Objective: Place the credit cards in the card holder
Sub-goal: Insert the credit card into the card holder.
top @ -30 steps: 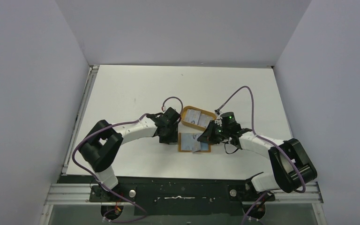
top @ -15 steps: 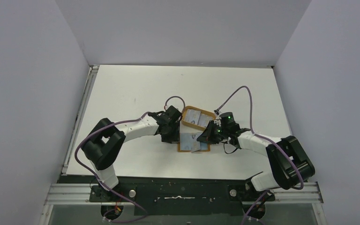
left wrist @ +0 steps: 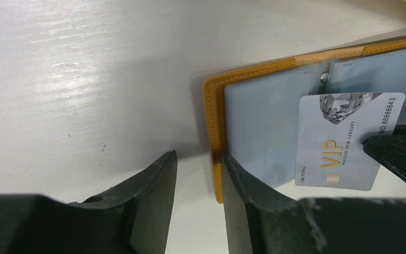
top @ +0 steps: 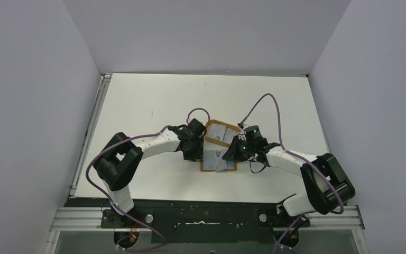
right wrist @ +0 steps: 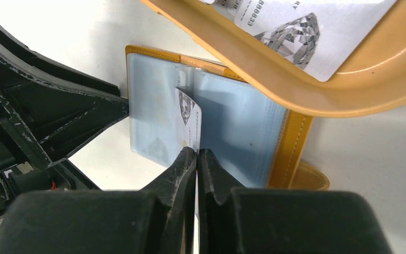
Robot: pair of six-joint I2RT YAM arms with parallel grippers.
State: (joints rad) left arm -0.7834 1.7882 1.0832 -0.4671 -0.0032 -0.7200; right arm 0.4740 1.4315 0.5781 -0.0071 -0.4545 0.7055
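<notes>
One credit card (left wrist: 343, 137) is pinched in my right gripper (right wrist: 196, 154), jaws tight on it, over the open card holder (right wrist: 243, 124) on the tabletop (left wrist: 84, 79); my left gripper (left wrist: 198, 164) has jaws narrowly parted astride the holder's edge

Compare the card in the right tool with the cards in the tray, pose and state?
Pose: the held card is up on edge over the open card holder; the tray cards lie flat in the tray. State: the held card is pinched by the shut right tool; the tray cards are untouched. Shared: pale faces with a grey diamond print.
</notes>
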